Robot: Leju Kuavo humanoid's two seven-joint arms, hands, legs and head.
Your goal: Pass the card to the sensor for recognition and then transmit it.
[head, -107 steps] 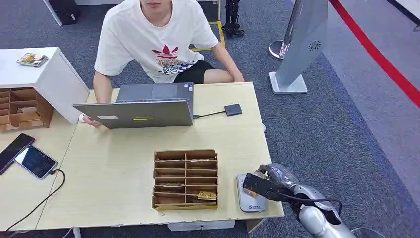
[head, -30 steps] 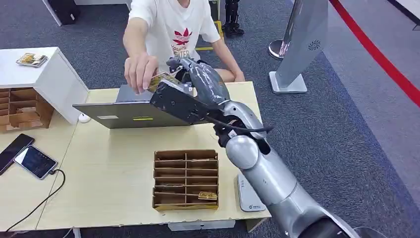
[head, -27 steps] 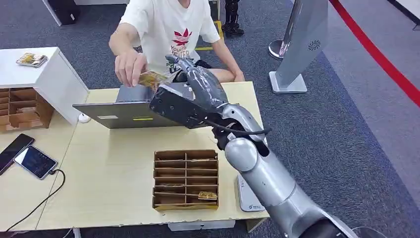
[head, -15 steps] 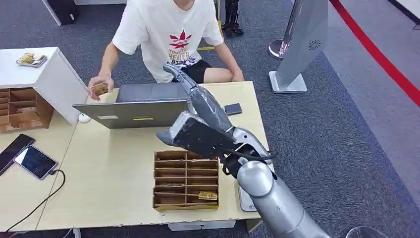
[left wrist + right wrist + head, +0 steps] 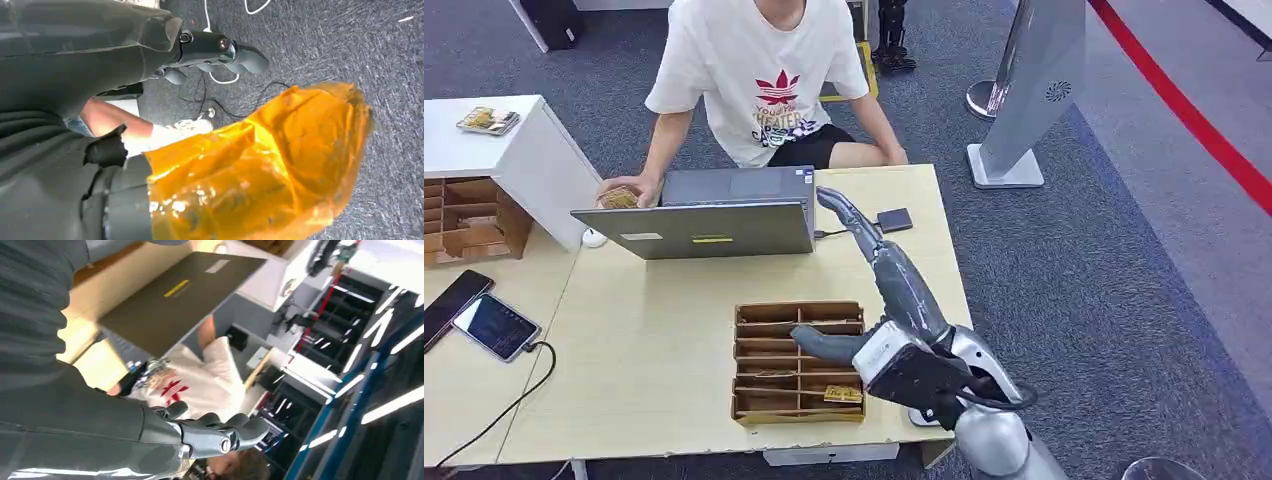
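Note:
My right hand (image 5: 890, 292) hovers open above the table's near right part. Its fingers (image 5: 849, 215) stretch toward the laptop (image 5: 714, 218) and hold nothing. The right wrist view shows the same bare fingers (image 5: 220, 434), with the laptop's lid (image 5: 185, 305) beyond them. A person in a white shirt (image 5: 759, 75) holds the card (image 5: 619, 198) on the table at the laptop's left end. The grey card sensor (image 5: 918, 414) lies at the near right edge, mostly hidden under my forearm. My left hand (image 5: 215, 47) hangs over the carpet with nothing in it.
A cardboard divider box (image 5: 799, 360) sits below my right hand, with another card (image 5: 842, 394) in a front slot. A small black device (image 5: 894, 220) is cabled to the laptop. Two phones (image 5: 479, 315) lie at the far left. A white cabinet (image 5: 519, 150) stands at the back left.
The person took the card from my right hand and carried it down to the laptop's left end. My right arm has drawn back toward the near edge, its hand now bare.

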